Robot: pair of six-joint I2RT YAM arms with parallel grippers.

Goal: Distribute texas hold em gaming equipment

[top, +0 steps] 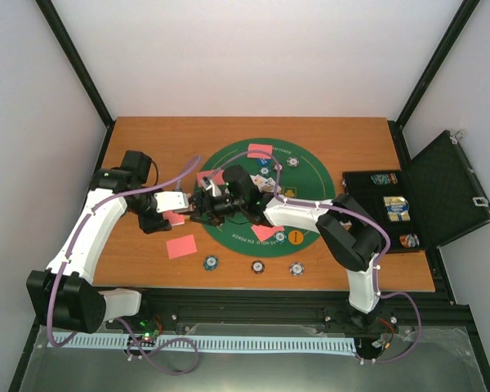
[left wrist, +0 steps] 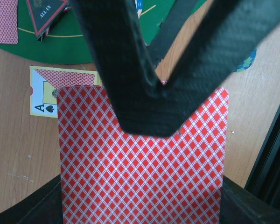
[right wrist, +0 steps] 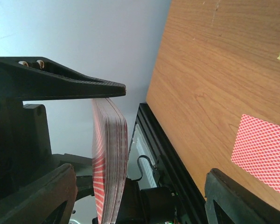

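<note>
Deck [left wrist: 140, 177], red-backed, is pinched back-up by the left gripper [left wrist: 154, 107] over the tabletop's [top: 147, 139] left half, long axis along the fingers [left wrist: 112, 56]. Deck [right wrist: 109, 158], seen edge-on, is clamped in the left gripper; its stacked edges are shown by the right wrist view alone.

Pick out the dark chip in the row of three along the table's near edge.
The middle chip: it is dark, while the left chip and the right chip are blue and white.
</note>
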